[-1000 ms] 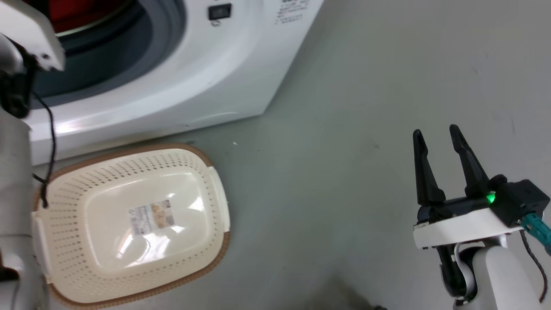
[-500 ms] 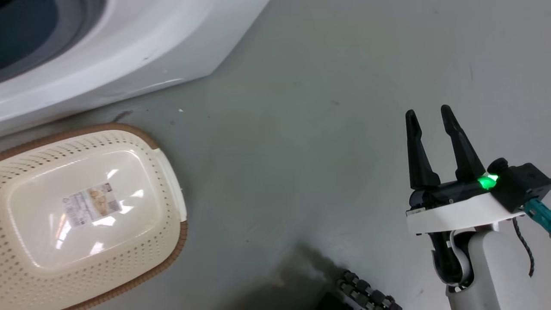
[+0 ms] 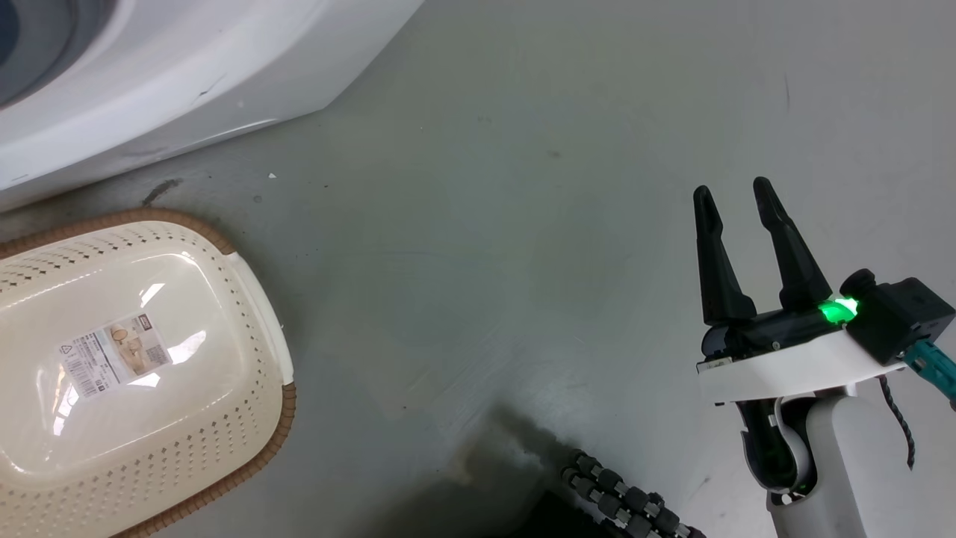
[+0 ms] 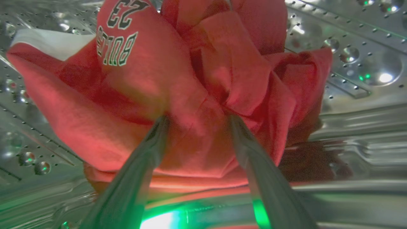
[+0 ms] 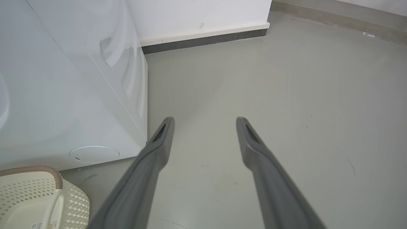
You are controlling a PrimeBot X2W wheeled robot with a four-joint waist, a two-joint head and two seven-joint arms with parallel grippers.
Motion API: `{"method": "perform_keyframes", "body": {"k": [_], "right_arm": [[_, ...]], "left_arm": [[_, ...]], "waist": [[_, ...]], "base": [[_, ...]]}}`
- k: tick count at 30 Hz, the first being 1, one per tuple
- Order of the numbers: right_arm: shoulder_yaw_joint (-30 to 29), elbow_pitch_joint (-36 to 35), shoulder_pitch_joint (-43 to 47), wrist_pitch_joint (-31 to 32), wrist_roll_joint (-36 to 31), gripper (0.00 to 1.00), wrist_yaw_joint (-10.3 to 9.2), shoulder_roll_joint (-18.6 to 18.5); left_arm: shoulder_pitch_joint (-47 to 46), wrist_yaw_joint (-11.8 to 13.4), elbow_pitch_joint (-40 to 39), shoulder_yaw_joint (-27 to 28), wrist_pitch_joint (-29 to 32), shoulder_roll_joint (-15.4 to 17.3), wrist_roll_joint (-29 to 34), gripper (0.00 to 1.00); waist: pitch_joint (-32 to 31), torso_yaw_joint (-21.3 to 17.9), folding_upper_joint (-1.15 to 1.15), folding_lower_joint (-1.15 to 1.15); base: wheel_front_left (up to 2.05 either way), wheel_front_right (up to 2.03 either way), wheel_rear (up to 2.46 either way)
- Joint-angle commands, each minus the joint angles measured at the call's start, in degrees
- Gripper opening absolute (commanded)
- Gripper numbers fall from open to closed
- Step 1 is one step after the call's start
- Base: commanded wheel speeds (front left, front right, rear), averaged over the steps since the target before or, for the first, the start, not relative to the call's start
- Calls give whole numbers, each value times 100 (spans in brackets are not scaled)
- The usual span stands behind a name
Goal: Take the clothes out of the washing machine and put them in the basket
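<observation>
Bare grey floor (image 3: 523,224) lies open from the large white front-loading washing machine (image 3: 187,82) to the right gripper (image 3: 732,188), jaws apart on nothing, well apart from the cream-white perforated plastic basket (image 3: 187,463) standing just before the washer's foot. Left wrist view, inside the perforated steel drum (image 4: 365,47): crumpled bright red jersey clothes (image 4: 178,95) block the way ahead; left gripper (image 4: 197,119) has jaws apart, tips pressed into the fabric, a fold bulging between them.
</observation>
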Motion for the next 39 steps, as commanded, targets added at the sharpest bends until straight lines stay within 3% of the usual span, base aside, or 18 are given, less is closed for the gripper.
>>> {"method": "perform_keyframes", "body": {"k": [1,3,4,5,19,26,34,39], "right_arm": [[6,-20,-77,-11,16,100,-4,3],[15,-13,-96,-11,28,100,-4,4],[16,-11,-100,-11,35,100,-4,3],[18,-8,-105,-11,42,100,-4,4],[-55,23,-125,-11,27,100,-4,3],[-209,52,-26,-10,-77,100,-4,3],[-470,86,185,-10,-216,100,-4,0],[-596,157,375,-10,-383,100,-4,0]], "left_arm": [[53,47,-84,3,24,48,28,100],[192,121,-216,28,108,80,20,37],[237,163,-283,48,129,83,1,25],[276,202,-358,67,140,94,-8,0],[531,643,-948,85,-1223,180,255,0],[856,756,-572,247,-2721,-19,47,0],[1836,876,73,551,-4301,-422,-366,0],[2402,818,341,673,-5144,-687,-600,0]], "waist": [[8,-9,0,-1],[15,-27,0,-1],[18,-37,0,-1],[18,-47,0,-1],[-112,-56,0,-1],[-498,83,0,-1],[-1256,326,0,-1],[-1783,526,0,-1]], "base": [[0,0,0],[0,0,0],[0,0,0],[0,0,0],[0,0,0],[0,0,0],[0,0,0],[0,0,0]]}}
